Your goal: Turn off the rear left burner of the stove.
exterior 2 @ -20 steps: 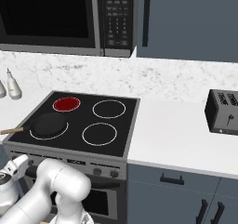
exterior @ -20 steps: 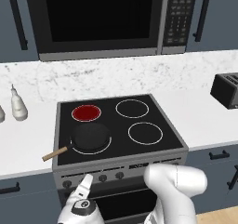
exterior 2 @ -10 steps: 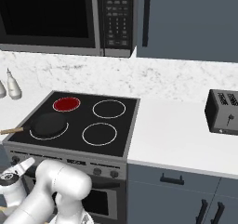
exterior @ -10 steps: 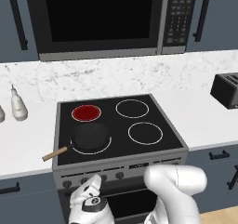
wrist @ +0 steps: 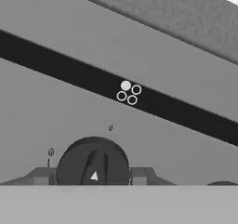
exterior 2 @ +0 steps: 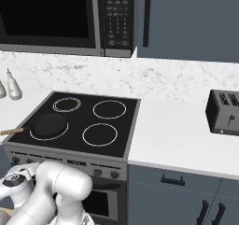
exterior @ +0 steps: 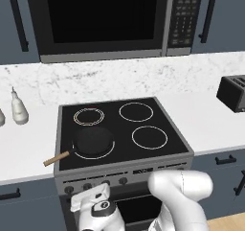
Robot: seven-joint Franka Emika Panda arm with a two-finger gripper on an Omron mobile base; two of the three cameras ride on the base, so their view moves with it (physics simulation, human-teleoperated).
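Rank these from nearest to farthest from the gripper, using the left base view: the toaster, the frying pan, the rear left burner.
1. The frying pan, front left of the stove, just above the gripper.
2. The rear left burner, behind the pan.
3. The toaster, far right on the counter.

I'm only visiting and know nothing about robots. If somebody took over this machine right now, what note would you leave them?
Gripper: low at the stove's grey steel front, jaws either side of a dark round knob; whether they clamp it cannot be told.
Black glass stove: its small rear left burner shows thin double white rings, no red glow, so it looks off.
Left: probably just release the knob and back away.
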